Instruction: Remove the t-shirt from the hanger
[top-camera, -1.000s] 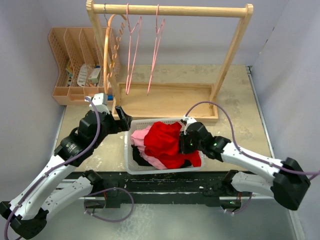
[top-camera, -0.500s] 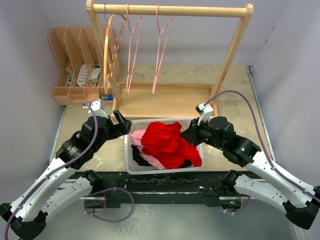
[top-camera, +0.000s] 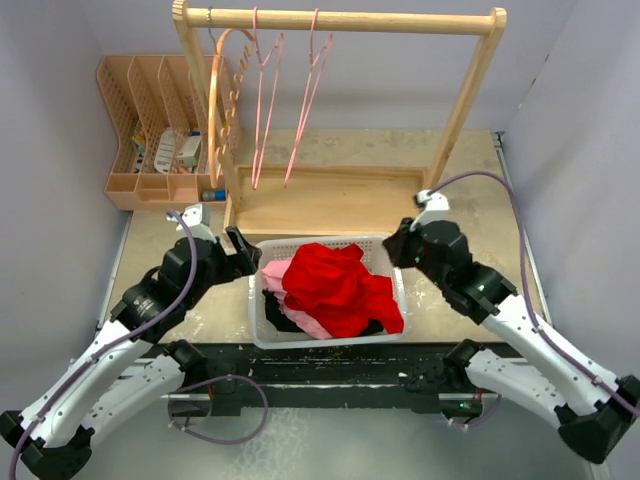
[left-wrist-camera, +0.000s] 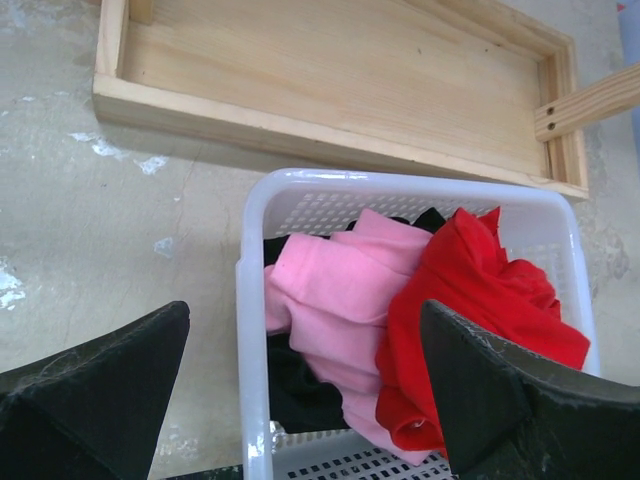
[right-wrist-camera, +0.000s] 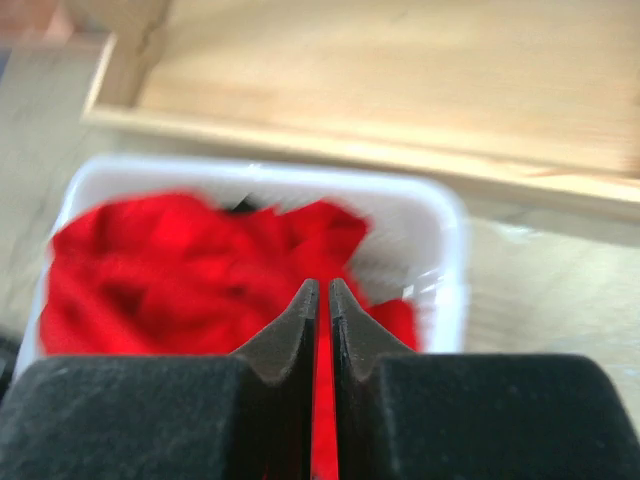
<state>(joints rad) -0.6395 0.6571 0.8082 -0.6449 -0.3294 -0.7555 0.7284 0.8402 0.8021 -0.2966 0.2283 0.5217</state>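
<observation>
In the white basket (top-camera: 310, 338): red t-shirt (top-camera: 335, 290), heaped; left gripper (top-camera: 240, 250) splayed wide alongside; right gripper (right-wrist-camera: 322, 290) pinched together, holding nothing.

- Robot lab test cell: plain grey walls (top-camera: 40, 150) box in a scuffed table (top-camera: 480, 200).
- Staged laundry props: wooden clothes rack (top-camera: 340, 18), pink wire hangers (top-camera: 259, 120), white plastic basket (left-wrist-camera: 248, 340).
</observation>
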